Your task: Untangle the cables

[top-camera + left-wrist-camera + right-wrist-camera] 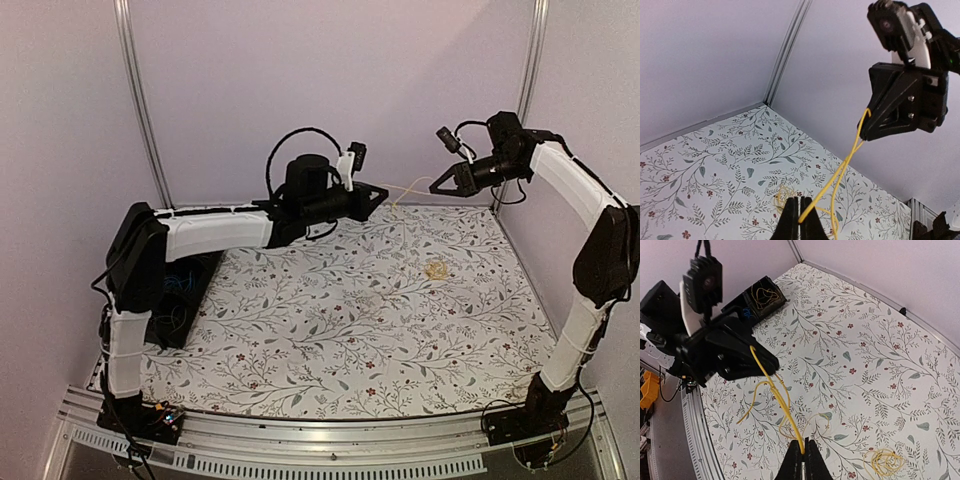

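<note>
Both grippers hold yellow cables high above the floral table mat. My left gripper [382, 193] [800, 220] is shut on a yellow cable [840, 175] that runs up to the right gripper's tips. My right gripper [436, 186] [802, 455] is shut on the yellow cable [777, 395] too; loose strands loop and hang between the two. The strand between them shows faintly in the top view [408, 187]. A small coil of yellow and cream cable [436, 269] [884, 461] [782, 195] lies on the mat below.
A black bin [190, 290] holding blue and yellow wires stands at the mat's left edge, also in the right wrist view [762, 297]. Pale walls with metal corner posts [140, 100] close the back and sides.
</note>
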{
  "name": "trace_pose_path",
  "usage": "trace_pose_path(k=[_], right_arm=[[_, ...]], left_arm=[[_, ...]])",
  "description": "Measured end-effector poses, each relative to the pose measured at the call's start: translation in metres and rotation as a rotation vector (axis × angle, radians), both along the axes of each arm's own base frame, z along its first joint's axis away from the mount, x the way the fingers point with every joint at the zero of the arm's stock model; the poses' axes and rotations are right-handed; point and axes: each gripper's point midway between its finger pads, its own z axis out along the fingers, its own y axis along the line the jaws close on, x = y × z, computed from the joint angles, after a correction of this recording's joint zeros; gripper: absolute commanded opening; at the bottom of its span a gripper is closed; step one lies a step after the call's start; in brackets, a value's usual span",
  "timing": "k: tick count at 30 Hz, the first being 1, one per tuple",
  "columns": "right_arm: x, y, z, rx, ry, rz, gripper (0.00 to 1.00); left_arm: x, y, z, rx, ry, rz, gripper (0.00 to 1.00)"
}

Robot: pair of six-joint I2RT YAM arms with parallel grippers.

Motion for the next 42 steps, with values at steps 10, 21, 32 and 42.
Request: trace_pose_path(k=[10,21,32,42], right_arm=[[0.007,-0.016,-0.068,-0.068,0.177,-0.072,0.16],[0.008,-0.017,-0.068,-0.069,0.178,-0.071,0.19],[0.008,-0.017,-0.074,-0.071,0.190,-0.071,0.19],[0.008,-0.017,-0.077,-0.073,0.198,-0.071,0.19]], left_arm=[[0.061,0.136,0.094,0.054,-0.074,0.234,0.00],[0.100,0.252,0.092,0.232,-0.016,0.432,0.00],[0.105,0.380,0.140,0.311,-0.069,0.658,0.00],[0.092,0.440,0.163,0.348,-0.103,0.764,0.00]])
